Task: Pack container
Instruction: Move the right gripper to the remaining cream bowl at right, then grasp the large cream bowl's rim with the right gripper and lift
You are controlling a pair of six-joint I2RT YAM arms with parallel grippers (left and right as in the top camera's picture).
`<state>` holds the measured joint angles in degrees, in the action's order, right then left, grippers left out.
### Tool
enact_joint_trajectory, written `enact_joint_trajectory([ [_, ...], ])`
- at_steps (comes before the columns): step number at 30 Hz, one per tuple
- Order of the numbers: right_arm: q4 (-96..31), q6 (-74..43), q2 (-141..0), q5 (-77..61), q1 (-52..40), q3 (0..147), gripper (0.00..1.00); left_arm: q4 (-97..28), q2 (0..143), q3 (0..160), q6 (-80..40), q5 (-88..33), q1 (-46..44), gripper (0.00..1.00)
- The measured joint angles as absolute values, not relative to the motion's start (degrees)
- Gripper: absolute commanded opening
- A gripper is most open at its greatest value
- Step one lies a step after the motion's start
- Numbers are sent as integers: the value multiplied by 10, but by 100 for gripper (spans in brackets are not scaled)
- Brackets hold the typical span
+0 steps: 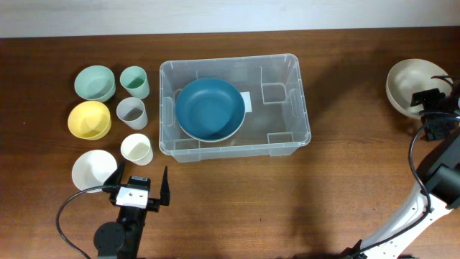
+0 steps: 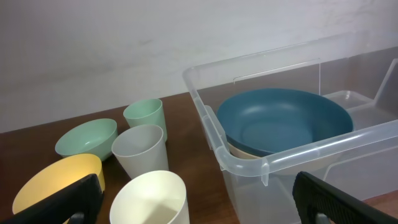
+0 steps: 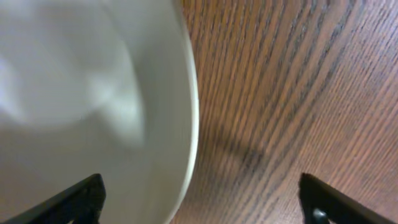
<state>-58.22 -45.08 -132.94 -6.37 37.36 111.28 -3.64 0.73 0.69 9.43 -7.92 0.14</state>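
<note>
Clear plastic container (image 1: pixel 237 149) mid-frame, blue bowl (image 1: pixel 210 108) nested inside, likely to save room | right gripper (image 3: pixel 202 199) far right, jaws apart astride beige bowl (image 1: pixel 411 85) rim, apparently lining up a pinch | left gripper (image 1: pixel 142 180) lower left, jaws wide, empty, beside cream cup (image 1: pixel 136 149), seemingly ready for it

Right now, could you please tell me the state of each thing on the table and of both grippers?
container, upright, lidless.
blue bowl, upright inside it.
green bowl, upright, empty.
yellow bowl, upright, empty.
white bowl, upright, empty.
green cup, upright, empty.
grey cup, upright, empty.
white cup, upright, empty.
beige bowl, upright, not gripped.
left gripper, open, empty.
right gripper, open, straddling the beige bowl's rim.
</note>
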Motion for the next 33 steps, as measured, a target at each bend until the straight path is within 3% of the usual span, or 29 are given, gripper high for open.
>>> enact_joint_trajectory([
  [7, -578, -451, -1331, -46, 374, 1113, 81, -36, 7, 7, 94, -79, 1, 100],
  [15, -571, -450, -1346, -39, 374, 1113, 77, -36, 7, 7, 94, -79, 1, 100],
  [19, -567, -451, -1351, -39, 374, 1113, 64, -36, 7, 7, 94, -79, 2, 100],
  [26, -563, -450, -1352, -39, 374, 1113, 28, -36, 7, 7, 94, -79, 1, 100],
  [33, -564, -448, -1352, -39, 374, 1113, 7, -36, 7, 7, 94, -79, 1, 100],
])
